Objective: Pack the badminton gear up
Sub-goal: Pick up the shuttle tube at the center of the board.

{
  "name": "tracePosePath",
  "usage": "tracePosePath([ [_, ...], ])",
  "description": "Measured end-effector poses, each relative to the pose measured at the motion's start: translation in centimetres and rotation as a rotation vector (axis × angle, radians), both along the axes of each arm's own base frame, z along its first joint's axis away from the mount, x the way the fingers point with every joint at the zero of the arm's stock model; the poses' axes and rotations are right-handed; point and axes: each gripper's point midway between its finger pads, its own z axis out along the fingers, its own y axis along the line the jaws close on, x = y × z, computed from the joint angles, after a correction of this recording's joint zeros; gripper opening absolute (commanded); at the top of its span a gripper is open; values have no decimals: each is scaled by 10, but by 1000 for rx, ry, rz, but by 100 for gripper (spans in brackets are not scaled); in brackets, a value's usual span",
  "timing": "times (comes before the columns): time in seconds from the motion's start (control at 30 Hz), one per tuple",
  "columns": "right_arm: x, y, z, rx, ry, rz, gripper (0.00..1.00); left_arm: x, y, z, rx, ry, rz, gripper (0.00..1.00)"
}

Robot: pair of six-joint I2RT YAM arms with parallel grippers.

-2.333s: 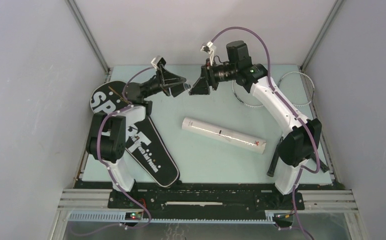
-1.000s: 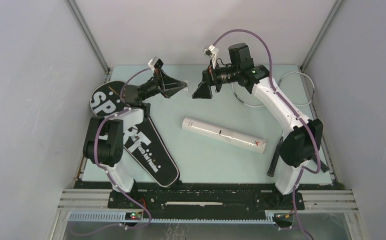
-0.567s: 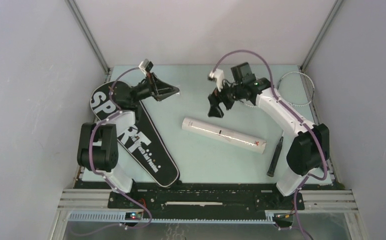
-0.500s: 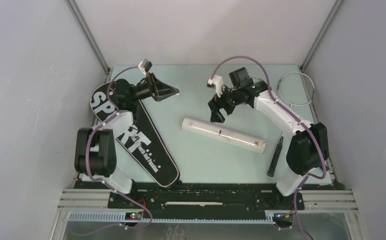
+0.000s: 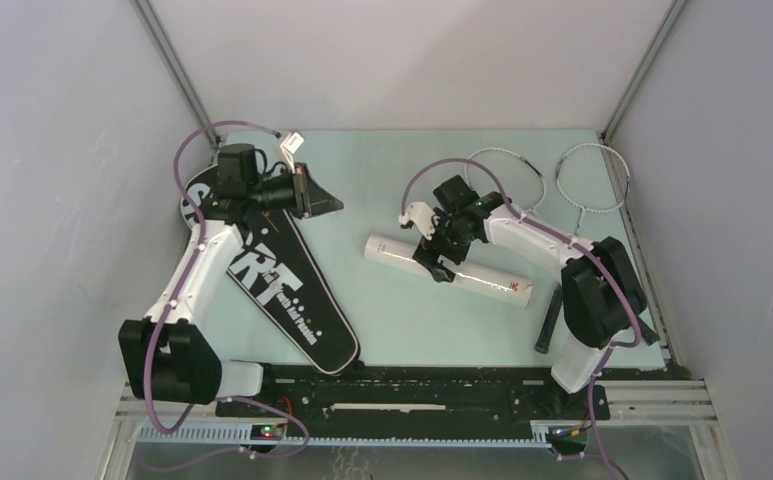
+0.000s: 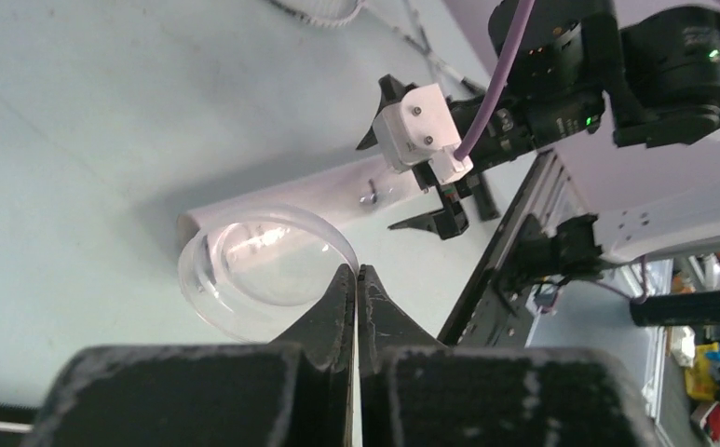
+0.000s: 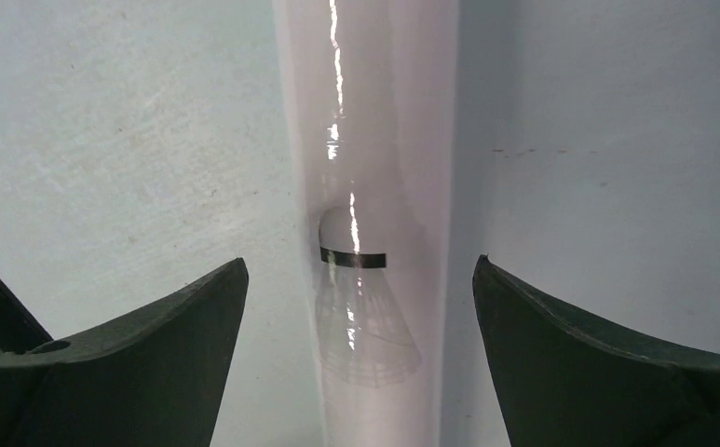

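Observation:
The long white tube (image 5: 449,267) lies slantwise mid-table. My right gripper (image 5: 435,258) hangs open right above it, one finger on each side (image 7: 360,265), not touching. Through the tube's wall (image 7: 374,140) a shuttlecock (image 7: 363,312) shows, its cork banded in black. My left gripper (image 5: 335,204) is shut on the rim of a clear round cap (image 6: 249,275), held above the table left of the tube's open end. The black bag lettered "SPORT" (image 5: 280,285) lies on the left under the left arm. Two racquet heads (image 5: 507,180) (image 5: 590,178) rest at the back right.
A black racquet handle (image 5: 549,318) lies by the right arm's base. Grey walls close in the table on the left, right and back. A black rail (image 5: 412,385) runs along the near edge.
The right arm swung down from the back and now straddles the tube, still open. The left arm drew back towards the left, now shut. Both racquet heads are now uncovered.

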Motion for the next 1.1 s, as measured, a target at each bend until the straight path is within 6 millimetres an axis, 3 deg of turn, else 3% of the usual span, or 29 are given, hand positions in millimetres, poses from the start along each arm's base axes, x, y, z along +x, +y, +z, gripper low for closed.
tracePosePath([
  [0.2,-12,-4,-30,-83,29,36,96,-11,8,-41,91,49,-7,0],
  [0.4,-7,-5,-44,-112,7,34,89,-19,10,-59,119,69,-35,0],
  [0.5,-7,-7,-52,-132,-5,35,83,-20,9,-64,123,63,-59,0],
  [0.63,-5,-8,-59,-147,-30,47,62,-22,9,-73,137,45,-94,0],
  [0.77,-2,-6,-56,-134,-65,50,49,-28,8,-78,143,32,-129,0],
  [0.93,-10,-10,-44,-96,-115,76,41,-41,5,-79,130,18,-197,0],
  [1.1,-19,-12,1,5,-233,124,38,-71,1,-75,77,47,-326,0],
])
